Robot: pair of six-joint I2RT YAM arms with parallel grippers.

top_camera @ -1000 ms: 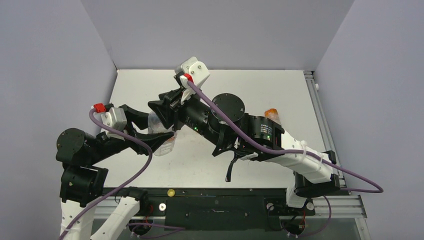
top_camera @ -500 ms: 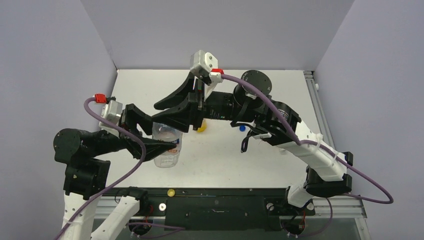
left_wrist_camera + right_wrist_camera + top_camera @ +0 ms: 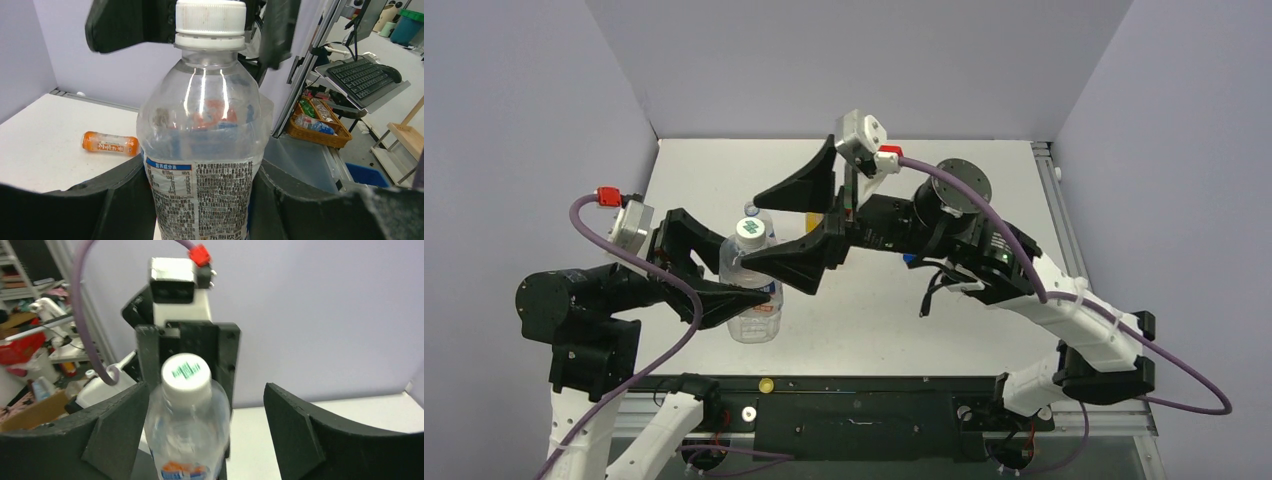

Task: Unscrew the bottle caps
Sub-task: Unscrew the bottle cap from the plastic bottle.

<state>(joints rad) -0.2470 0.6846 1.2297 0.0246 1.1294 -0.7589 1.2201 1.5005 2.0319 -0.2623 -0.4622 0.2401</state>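
Gripping one capped water bottle [image 3: 200,150]

cap [image 3: 185,372] was white, green barred print on top | water bottle [image 3: 202,140] was clear | label [image 3: 200,200] white, blue band, dense black print | small bottle [image 3: 110,143] orange, whitish middle | table [image 3: 714,170] white | cable [image 3: 75,295] purple | plug [image 3: 200,255] red | wall [image 3: 844,60] pale lilac

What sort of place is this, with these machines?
Probably a robotics lab: a left arm and right arm bolted at a white table boxed in by lilac panels, with a desk keyboard and cluttered shelves beyond.
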